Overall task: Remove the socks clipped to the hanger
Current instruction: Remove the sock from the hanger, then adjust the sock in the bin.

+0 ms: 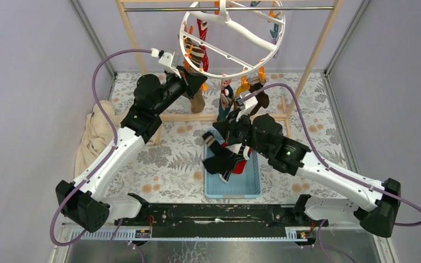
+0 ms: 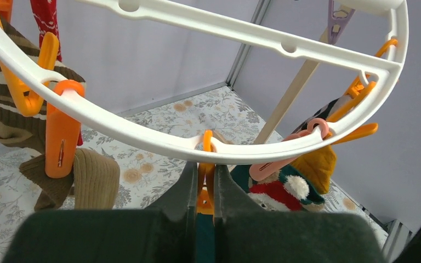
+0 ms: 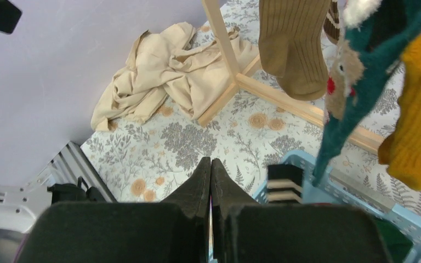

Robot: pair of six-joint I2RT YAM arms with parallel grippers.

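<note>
Hanger (image 2: 142, 139): we see left end effector (image 2: 205, 170) pinching orange clip (image 2: 204, 198) under its rim; right end effector (image 3: 210, 162) pressed together, empty, below hanger near dangling socks (image 3: 293, 49).

walls: plain pale lilac panels (image 1: 27, 82) | floor: grey-leaf, orange-flower printed sheet (image 1: 170, 159) | furniture: light wooden rack frame (image 1: 131, 35) | light: soft, even

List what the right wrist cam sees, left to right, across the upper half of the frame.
beige cloth → wooden rack post → brown sock → teal sock → mustard sock
</note>
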